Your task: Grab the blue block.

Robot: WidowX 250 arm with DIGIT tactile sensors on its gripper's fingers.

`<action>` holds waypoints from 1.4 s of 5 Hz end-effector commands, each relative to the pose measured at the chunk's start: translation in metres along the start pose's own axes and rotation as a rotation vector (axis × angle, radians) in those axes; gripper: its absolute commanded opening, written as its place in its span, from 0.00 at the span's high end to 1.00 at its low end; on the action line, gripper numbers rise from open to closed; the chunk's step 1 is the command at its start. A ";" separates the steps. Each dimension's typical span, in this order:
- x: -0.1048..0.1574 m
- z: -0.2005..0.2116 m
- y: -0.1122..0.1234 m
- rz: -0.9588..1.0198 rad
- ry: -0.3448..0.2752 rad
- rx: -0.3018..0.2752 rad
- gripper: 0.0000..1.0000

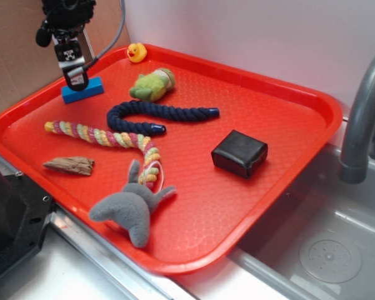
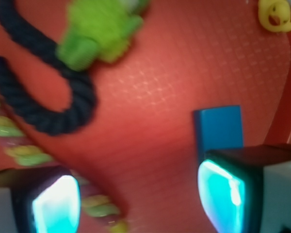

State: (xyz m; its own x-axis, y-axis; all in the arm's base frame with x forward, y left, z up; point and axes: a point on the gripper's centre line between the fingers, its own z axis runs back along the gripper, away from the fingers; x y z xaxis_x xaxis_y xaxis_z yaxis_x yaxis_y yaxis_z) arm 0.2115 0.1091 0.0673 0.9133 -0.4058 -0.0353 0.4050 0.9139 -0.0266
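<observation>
Red tray (image 1: 287,119) edge: blue block (image 1: 83,90).

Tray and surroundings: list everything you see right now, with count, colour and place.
Tray: 1, red, beside the sink
Blue block: 1, sky-blue, far left of tray, under the hand
Duck: 1, yellow, far corner
Plush toy: 1, green, right of block
Rope: 1, navy, tray middle
Braided rope: 1, multicoloured, left of middle
Wood piece: 1, brown, near left edge
Plush animal: 1, grey, near edge
Box: 1, black, right side
Faucet: 1, grey, over the sink
Hand: 1, black, open at the block
</observation>
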 end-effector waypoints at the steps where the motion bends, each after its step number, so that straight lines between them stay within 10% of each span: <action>1: -0.002 -0.007 0.043 0.032 -0.060 0.113 0.00; 4: -0.004 -0.047 0.057 0.059 -0.064 0.065 0.00; 7: 0.019 -0.025 -0.011 0.001 -0.063 0.057 0.00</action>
State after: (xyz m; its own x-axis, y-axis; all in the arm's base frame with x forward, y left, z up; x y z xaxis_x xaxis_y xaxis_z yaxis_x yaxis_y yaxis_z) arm 0.2167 0.0925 0.0290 0.9176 -0.3973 -0.0080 0.3973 0.9177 -0.0051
